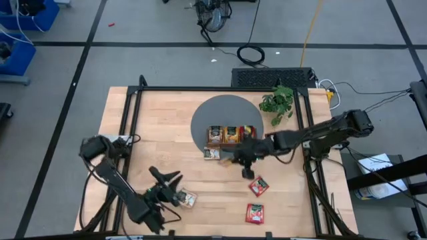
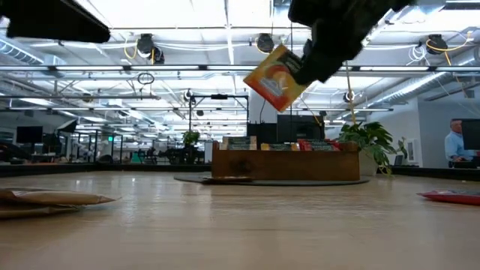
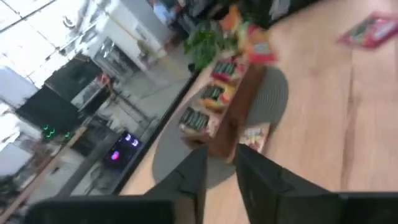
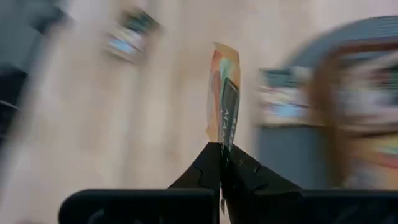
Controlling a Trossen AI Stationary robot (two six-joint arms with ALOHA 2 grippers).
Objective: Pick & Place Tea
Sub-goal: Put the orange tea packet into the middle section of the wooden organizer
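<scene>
From above, the left gripper [image 1: 175, 179] hangs near the table's front edge with fingers nearly closed, well clear of the tray [image 1: 230, 137], a beige sachet [image 1: 187, 199] just beside it. The right gripper [image 1: 245, 162] sits just in front of the tray. At table height, an orange sachet [image 2: 278, 77] hangs tilted above the tray. The right wrist shows the fingers pinched on its edge, so level it over an open compartment before letting go.

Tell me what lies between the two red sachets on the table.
Nothing: the high view shows bare wood between the upper red sachet and the lower red sachet.
</scene>
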